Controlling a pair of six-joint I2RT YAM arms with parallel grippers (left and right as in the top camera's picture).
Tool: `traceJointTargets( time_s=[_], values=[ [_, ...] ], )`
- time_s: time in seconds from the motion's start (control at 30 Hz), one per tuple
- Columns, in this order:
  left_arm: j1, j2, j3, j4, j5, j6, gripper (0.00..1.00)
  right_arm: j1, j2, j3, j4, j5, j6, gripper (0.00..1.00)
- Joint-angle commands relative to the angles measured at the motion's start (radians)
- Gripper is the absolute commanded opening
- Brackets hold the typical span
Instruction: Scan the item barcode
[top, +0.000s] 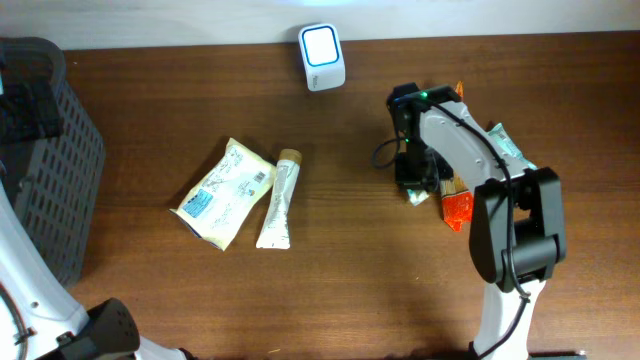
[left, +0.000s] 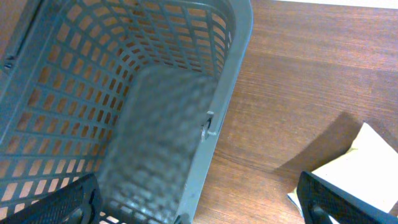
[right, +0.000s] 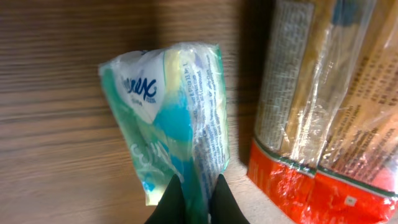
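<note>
The right gripper (right: 198, 200) is clamped on one end of the tissue pack (right: 171, 118) at the right of the table (top: 350, 280), with the pack's long axis running straight out from the jaws. The scanner (top: 322, 45) stands farther back, to the left. The left gripper (left: 199, 204) gapes wide, well apart.

Blue "Kleenex" brand on the green tissue pack (right: 168, 118), small print on neighbouring orange packets (right: 323, 124) unreadable

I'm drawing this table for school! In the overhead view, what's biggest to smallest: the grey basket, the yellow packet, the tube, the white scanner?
1. grey basket, partly cut off by the edge.
2. yellow packet.
3. tube and white scanner: too alike to rank; the tube is longer, the scanner wider.
</note>
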Motion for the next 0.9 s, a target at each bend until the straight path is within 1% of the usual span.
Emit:
traceJointTargets(
  time_s=[0.0, 0.03, 0.07, 0.1, 0.13, 0.2, 0.27, 0.33, 0.37, 0.4, 0.5, 0.53, 0.57, 0.6, 0.63, 0.7, 0.73, 0.87],
  values=[
    [0.006, -0.003, 0.002, 0.002, 0.005, -0.014, 0.99, -0.032, -0.005, -0.018, -0.004, 0.003, 0.011, 0.04],
    [0.006, -0.003, 0.002, 0.002, 0.004, -0.014, 0.99, -0.036, -0.005, -0.018, -0.011, 0.003, 0.011, 0.05],
    [0.006, -0.003, 0.002, 0.002, 0.005, -0.014, 0.99, -0.043, -0.005, -0.018, -0.045, 0.003, 0.011, 0.21],
    [0.006, -0.003, 0.002, 0.002, 0.004, -0.014, 0.99, -0.046, -0.005, -0.016, -0.066, 0.003, 0.009, 0.4],
    [0.006, -0.003, 0.002, 0.002, 0.005, -0.014, 0.99, -0.048, -0.006, -0.011, -0.074, 0.002, 0.007, 0.48],
    [0.006, -0.003, 0.002, 0.002, 0.004, -0.014, 0.99, -0.048, -0.006, 0.025, -0.112, -0.014, 0.002, 0.54],
    [0.006, -0.003, 0.002, 0.002, 0.004, -0.014, 0.99, -0.047, -0.007, 0.075, -0.134, -0.095, -0.047, 0.54],
    [0.006, -0.003, 0.002, 0.002, 0.005, -0.014, 0.99, -0.035, -0.008, 0.146, -0.135, -0.257, -0.138, 0.57],
    [0.006, -0.003, 0.002, 0.002, 0.004, -0.014, 0.99, -0.027, -0.009, 0.17, -0.134, -0.311, -0.155, 0.59],
    [0.006, -0.003, 0.002, 0.002, 0.004, -0.014, 0.99, -0.016, -0.01, 0.19, -0.128, -0.354, -0.155, 0.59],
    [0.006, -0.003, 0.002, 0.002, 0.005, -0.014, 0.99, 0.043, -0.008, 0.184, -0.033, -0.456, -0.151, 0.68],
    [0.006, -0.003, 0.002, 0.002, 0.004, -0.014, 0.99, 0.064, -0.008, 0.176, 0.003, -0.468, -0.13, 0.69],
    [0.006, -0.003, 0.002, 0.002, 0.004, -0.014, 0.99, 0.084, -0.008, 0.167, 0.04, -0.473, -0.093, 0.77],
    [0.006, -0.003, 0.002, 0.002, 0.005, -0.014, 0.99, 0.124, -0.007, 0.143, 0.111, -0.473, -0.026, 0.97],
    [0.006, -0.003, 0.002, 0.002, 0.005, -0.014, 0.99, 0.15, -0.005, 0.133, 0.149, -0.473, 0.015, 0.99],
    [0.006, -0.003, 0.002, 0.002, 0.004, -0.014, 0.99, 0.227, -0.003, 0.102, 0.261, -0.473, 0.121, 0.99],
    [0.006, -0.003, 0.002, 0.002, 0.004, -0.014, 0.99, 0.254, -0.003, 0.097, 0.286, -0.473, 0.155, 0.99],
    [0.006, -0.003, 0.002, 0.002, 0.005, -0.014, 0.99, 0.354, -0.003, 0.069, 0.402, -0.471, 0.22, 0.99]
  ],
)
